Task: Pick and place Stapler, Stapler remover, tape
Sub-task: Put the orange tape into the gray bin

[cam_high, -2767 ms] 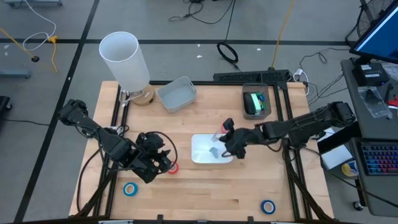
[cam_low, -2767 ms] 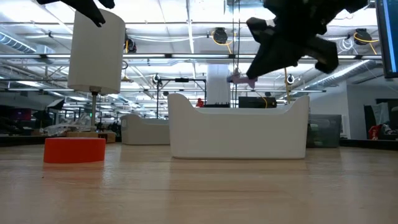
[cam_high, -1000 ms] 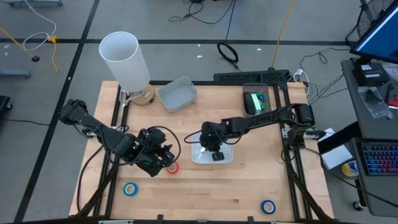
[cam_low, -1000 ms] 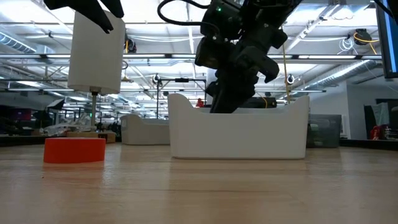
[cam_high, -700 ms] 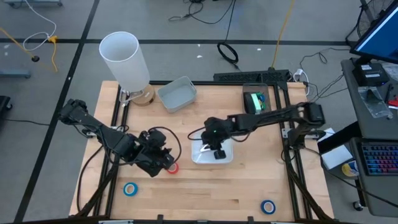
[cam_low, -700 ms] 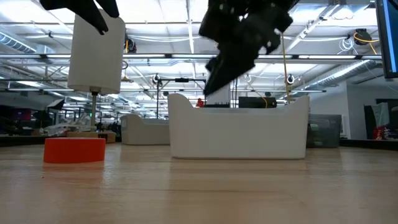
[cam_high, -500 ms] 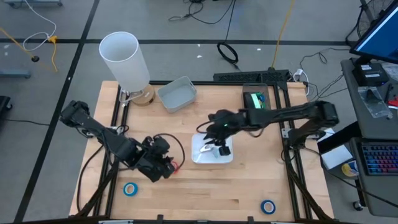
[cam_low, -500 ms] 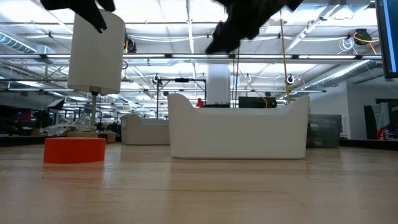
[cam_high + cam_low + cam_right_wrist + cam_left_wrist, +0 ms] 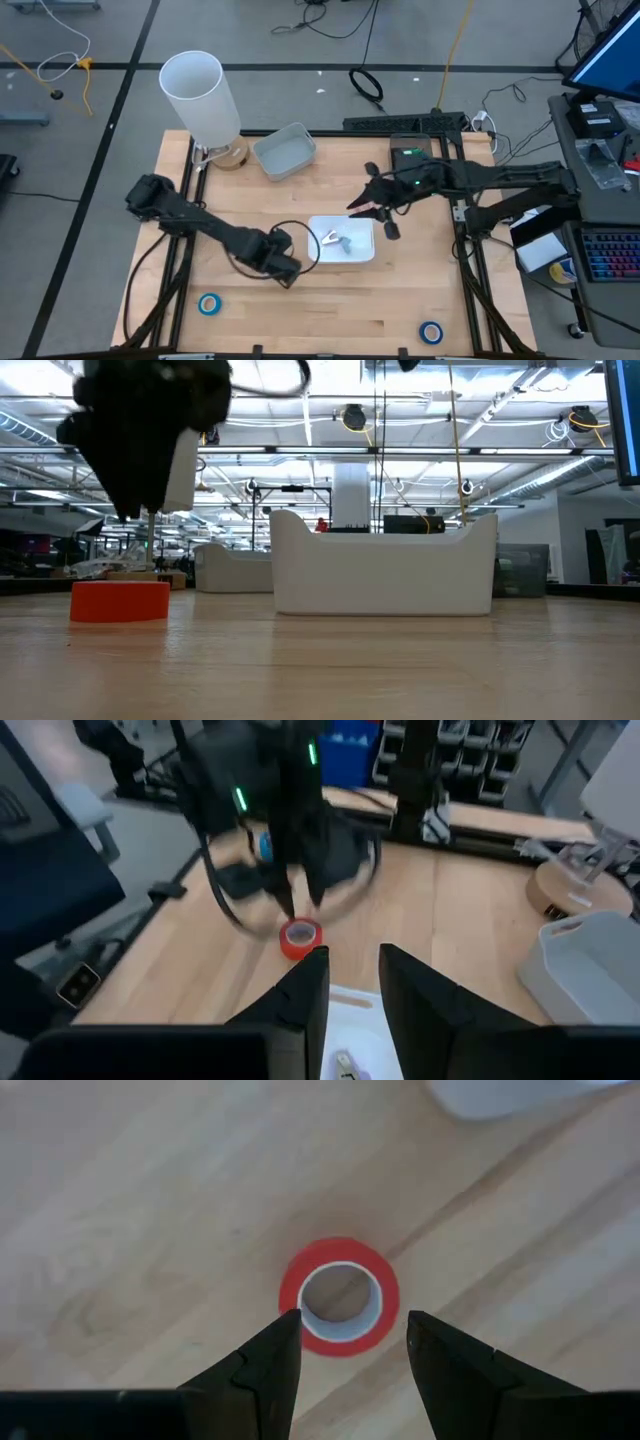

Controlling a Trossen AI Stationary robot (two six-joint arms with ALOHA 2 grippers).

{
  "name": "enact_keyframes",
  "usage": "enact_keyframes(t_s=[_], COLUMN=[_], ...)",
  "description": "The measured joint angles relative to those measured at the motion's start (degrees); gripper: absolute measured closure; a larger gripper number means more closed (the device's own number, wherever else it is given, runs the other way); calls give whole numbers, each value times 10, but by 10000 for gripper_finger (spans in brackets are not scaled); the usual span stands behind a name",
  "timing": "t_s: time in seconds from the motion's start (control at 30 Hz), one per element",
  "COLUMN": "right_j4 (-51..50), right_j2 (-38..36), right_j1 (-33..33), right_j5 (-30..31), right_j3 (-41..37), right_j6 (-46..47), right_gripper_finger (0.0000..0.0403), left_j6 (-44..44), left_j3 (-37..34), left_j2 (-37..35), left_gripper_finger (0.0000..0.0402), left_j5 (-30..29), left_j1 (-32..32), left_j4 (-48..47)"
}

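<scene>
Left gripper (image 9: 345, 1342): fingers apart, poised directly above the red tape (image 9: 339, 1294).
Right gripper (image 9: 372, 216): fingers apart, had lifted off the white bin (image 9: 322, 255).

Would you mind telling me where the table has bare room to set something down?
The widest bare strip runs along the near edge between the two blue tapes. The patch between the bin and the black tray is also free. It is crowded around the white tray, where the left gripper hangs over the red tape.
</scene>
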Motion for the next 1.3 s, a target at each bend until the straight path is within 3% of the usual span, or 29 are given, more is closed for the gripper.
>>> enact_keyframes(t_s=[0.2, 0.5, 0.73, 1.13, 1.3], right_j4=[-14, -37, -45, -48, -48], right_j2=[-32, -34, -34, -34, -34], right_j1=[0, 0, 0, -1, -1], right_j5=[0, 0, 0, 18, 18], right_j3=[0, -1, -1, -1, -1], right_j6=[24, 24, 11, 2, -1], right_gripper_finger=[317, 316, 317, 316, 316], left_j6=[5, -4, -54, -71, -70], left_j3=[0, -4, -61, -129, -132], left_j2=[44, 51, 51, 47, 48], left_gripper_finger=[220, 220, 220, 221, 270], left_j5=[58, 57, 88, 118, 124], left_j1=[33, 41, 42, 42, 42], left_j4=[-10, -27, -5, 154, 148])
